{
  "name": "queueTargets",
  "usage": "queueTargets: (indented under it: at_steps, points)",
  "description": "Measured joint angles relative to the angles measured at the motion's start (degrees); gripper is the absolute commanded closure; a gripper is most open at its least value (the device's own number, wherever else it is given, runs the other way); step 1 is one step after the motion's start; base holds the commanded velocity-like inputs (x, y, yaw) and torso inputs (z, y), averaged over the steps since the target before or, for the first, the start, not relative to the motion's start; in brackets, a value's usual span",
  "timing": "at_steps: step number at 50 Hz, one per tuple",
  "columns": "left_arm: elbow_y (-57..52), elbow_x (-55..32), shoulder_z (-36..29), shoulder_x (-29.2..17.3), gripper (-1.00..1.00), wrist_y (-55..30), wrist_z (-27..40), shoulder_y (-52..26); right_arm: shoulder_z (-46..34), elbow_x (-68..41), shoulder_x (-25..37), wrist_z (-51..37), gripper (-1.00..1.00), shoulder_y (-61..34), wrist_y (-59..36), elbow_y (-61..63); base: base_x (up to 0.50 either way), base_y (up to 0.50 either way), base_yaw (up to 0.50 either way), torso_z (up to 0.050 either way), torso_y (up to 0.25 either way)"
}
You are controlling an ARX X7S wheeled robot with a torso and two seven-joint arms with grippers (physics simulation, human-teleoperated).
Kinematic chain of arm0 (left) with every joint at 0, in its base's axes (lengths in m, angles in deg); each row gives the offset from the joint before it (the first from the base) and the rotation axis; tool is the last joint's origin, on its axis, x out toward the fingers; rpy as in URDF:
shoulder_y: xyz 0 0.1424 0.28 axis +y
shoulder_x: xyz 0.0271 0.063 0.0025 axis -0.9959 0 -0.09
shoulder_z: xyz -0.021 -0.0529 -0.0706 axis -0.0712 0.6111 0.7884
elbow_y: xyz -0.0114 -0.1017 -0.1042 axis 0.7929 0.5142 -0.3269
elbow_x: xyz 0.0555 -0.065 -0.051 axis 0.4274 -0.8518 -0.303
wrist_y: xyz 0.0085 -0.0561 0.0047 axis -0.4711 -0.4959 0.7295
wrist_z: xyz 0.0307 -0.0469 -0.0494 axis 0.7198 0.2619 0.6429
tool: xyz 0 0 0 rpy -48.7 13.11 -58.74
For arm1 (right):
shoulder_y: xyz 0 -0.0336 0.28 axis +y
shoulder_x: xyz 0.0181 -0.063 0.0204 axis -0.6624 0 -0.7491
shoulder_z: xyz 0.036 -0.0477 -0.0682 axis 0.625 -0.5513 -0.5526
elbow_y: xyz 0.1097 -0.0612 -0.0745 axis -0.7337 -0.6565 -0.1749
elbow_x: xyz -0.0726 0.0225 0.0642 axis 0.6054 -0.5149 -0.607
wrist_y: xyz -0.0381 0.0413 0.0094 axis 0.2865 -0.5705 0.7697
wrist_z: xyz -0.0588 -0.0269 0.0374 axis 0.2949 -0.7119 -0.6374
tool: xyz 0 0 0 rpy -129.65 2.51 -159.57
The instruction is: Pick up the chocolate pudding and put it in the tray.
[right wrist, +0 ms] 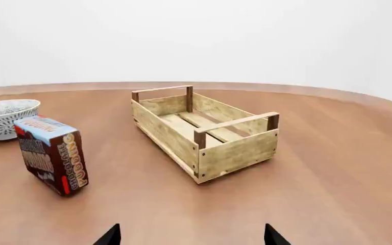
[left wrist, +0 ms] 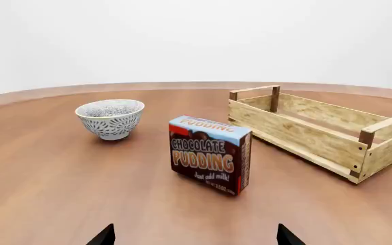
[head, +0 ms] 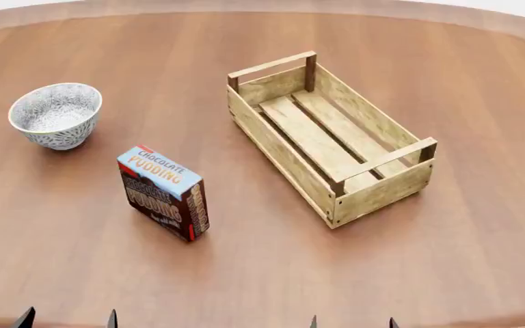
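Here both end effectors, left (head: 68, 319) and right (head: 352, 322), hang released. The pudding (head: 163, 193) stands on the desk (head: 481, 239) ahead of the left one. The tray (head: 328, 135) lies ahead of the right one.

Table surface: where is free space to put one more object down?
The table is bare beyond the tray on the robot's right, and in front near the robot. The strip between chocolate pudding and bowl is narrower. Tray interior is empty.

Only black, pointed tips of each hand (left wrist: 194, 236) show (nothing more).
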Motion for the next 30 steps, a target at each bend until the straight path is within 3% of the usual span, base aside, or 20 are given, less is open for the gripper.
queueTargets:
  at_steps: [13, 30]
  points:
    - [-3.5, -1.5, -1.9, -1.7, -1.0, -2.9, 1.8, -0.7, -2.1, 0.2, 1.7, -1.6, -1.0, -0.9, -2.9, 3.1, 0.01, 0.0, 0.0, 0.0, 0.0]
    - [-8.1, -3.9, -3.8, -3.6, -1.0, -4.9, 3.3, -0.2, -5.6, -0.4, 3.3, -3.3, -1.0, -2.7, -3.7, 3.3, 0.36, 0.15, 0.0, 0.0, 0.0]
